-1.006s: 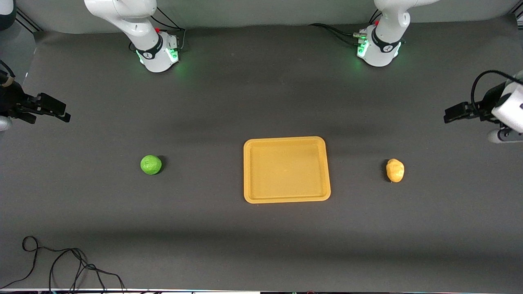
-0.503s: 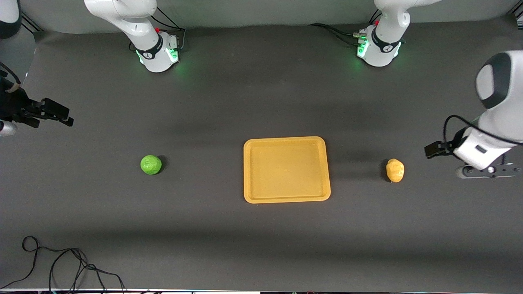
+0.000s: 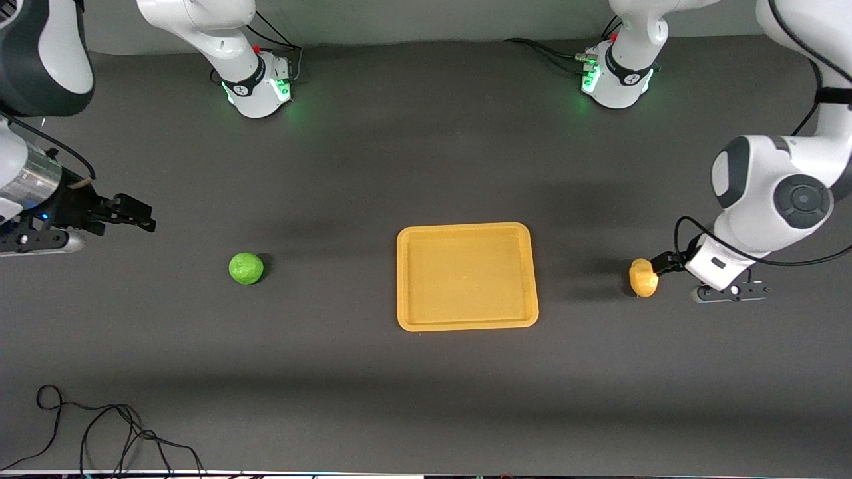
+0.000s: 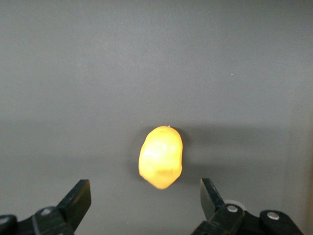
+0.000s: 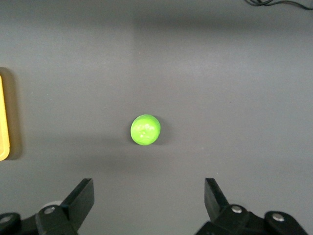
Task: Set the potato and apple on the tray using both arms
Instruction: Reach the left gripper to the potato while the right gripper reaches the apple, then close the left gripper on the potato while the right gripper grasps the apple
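The yellow-orange tray (image 3: 466,233) lies empty in the middle of the table. The potato (image 3: 643,277) lies on the table toward the left arm's end; it also shows in the left wrist view (image 4: 161,157). My left gripper (image 3: 662,263) is open, well above the potato, not touching it (image 4: 145,196). The green apple (image 3: 246,268) lies toward the right arm's end; it also shows in the right wrist view (image 5: 145,129). My right gripper (image 3: 136,219) is open and empty, over bare table short of the apple (image 5: 149,196).
A loose black cable (image 3: 100,432) lies at the table's near edge toward the right arm's end. The two arm bases (image 3: 256,86) (image 3: 616,80) stand along the farthest edge. The tray's edge shows in the right wrist view (image 5: 4,117).
My left gripper has swung in from the table's end and come down toward the potato. My right gripper has moved a little toward the apple. The fruits and tray have not moved.
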`<state>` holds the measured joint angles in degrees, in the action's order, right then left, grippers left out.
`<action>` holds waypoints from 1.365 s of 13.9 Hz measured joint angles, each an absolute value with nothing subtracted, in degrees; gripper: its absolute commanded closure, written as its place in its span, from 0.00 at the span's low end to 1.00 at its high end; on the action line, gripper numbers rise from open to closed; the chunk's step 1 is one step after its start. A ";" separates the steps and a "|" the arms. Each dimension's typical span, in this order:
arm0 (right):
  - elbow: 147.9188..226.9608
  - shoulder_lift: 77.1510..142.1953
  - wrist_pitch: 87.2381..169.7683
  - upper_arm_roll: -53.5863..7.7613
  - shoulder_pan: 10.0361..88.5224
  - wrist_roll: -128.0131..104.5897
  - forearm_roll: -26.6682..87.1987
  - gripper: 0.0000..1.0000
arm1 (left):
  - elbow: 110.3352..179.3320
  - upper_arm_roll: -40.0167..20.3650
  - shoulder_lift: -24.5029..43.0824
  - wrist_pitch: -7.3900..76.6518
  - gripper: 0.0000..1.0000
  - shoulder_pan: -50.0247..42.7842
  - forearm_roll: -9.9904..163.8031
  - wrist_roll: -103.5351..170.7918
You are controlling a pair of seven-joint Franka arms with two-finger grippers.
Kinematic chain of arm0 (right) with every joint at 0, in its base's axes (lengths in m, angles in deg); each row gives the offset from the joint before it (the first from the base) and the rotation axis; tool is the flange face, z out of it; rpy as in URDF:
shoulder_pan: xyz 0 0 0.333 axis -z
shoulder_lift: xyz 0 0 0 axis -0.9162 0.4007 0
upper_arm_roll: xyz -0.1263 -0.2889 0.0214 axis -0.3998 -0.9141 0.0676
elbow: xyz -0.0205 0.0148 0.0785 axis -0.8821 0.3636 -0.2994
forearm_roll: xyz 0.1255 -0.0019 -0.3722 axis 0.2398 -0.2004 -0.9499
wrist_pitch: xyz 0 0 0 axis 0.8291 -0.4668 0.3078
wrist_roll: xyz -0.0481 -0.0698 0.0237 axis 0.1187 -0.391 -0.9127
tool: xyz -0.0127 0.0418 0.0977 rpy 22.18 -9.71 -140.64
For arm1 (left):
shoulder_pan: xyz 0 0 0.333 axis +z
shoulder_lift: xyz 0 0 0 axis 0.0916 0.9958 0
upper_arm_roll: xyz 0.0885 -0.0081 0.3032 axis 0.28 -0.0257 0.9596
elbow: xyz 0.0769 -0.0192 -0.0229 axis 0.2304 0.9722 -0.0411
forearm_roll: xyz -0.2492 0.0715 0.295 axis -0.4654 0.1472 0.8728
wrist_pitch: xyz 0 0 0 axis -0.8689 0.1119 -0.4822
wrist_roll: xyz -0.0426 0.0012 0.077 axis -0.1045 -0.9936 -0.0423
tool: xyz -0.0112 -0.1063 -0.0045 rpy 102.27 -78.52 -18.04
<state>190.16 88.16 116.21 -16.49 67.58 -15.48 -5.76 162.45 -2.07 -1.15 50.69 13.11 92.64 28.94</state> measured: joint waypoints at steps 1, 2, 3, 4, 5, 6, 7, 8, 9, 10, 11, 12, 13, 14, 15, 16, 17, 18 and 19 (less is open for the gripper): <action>191.02 88.49 117.36 -16.49 67.57 -15.48 -5.76 0.00 | 164.27 -2.07 -0.37 53.86 0.00 13.11 92.64 28.20; 191.94 88.74 118.66 -16.49 67.51 -15.48 -5.76 0.00 | 165.47 -2.06 0.69 56.45 0.00 13.11 92.64 27.81; 192.97 88.90 120.11 -16.49 67.42 -15.49 -5.76 0.00 | 166.11 -2.03 1.99 58.44 0.00 13.13 92.64 27.62; 194.08 89.07 121.58 -16.49 67.27 -15.49 -5.76 0.00 | 166.42 -1.99 3.47 60.04 0.00 13.14 92.64 27.53; 195.19 89.22 123.02 -16.48 67.02 -15.50 -5.76 0.00 | 166.43 -1.95 4.92 61.04 0.00 13.16 92.64 27.48; 196.39 89.31 124.55 -16.47 66.73 -15.51 -5.76 0.00 | 166.40 -1.92 6.21 61.60 0.01 13.17 92.64 27.45; 197.68 89.37 126.13 -16.45 66.54 -15.53 -5.76 0.00 | 166.39 -1.91 7.25 61.90 0.02 13.17 92.64 27.43; 199.02 89.43 127.73 -16.45 66.44 -15.53 -5.76 0.00 | 166.39 -1.88 8.12 62.30 0.03 13.17 92.65 27.43; 200.39 89.58 129.41 -16.45 66.38 -15.53 -5.76 0.00 | 166.38 -1.87 8.92 62.68 0.09 13.17 92.70 27.43; 201.85 89.93 131.46 -16.44 66.22 -15.53 -5.76 0.01 | 166.38 -1.87 9.58 63.10 0.16 13.17 92.82 27.43; 203.32 90.54 133.63 -16.43 65.76 -15.54 -5.75 0.02 | 166.36 -1.87 10.08 63.60 0.25 13.17 92.94 27.43; 204.84 91.45 135.86 -16.42 65.11 -15.54 -5.75 0.02 | 166.33 -1.88 10.34 63.85 0.37 13.17 93.03 27.43; 206.37 92.53 138.22 -16.41 64.38 -15.58 -5.74 0.02 | 166.27 -1.89 10.38 63.96 0.47 13.17 93.07 27.43; 207.73 93.65 140.41 -16.41 63.74 -15.60 -5.74 0.01 | 166.17 -1.90 10.37 63.99 0.56 13.17 93.10 27.43; 208.94 94.95 142.18 -16.41 63.12 -15.63 -5.74 0.01 | 166.10 -1.90 10.26 63.99 0.66 13.17 93.16 27.46; 209.53 96.08 142.96 -16.41 62.79 -15.63 -5.74 0.01 | 166.04 -1.92 10.22 63.98 0.75 13.16 93.22 27.46; 209.77 97.25 143.30 -16.41 62.67 -15.63 -5.74 0.01 | 165.92 -1.92 10.19 63.97 0.86 13.16 93.25 27.46; 209.89 98.52 143.72 -16.42 62.67 -15.63 -5.74 0.01 | 165.66 -1.92 10.09 63.78 0.99 13.16 93.28 27.46; 209.96 99.62 144.46 -16.51 62.68 -15.63 -5.75 0.01 | 165.23 -1.92 9.84 63.17 1.00 13.16 93.31 27.46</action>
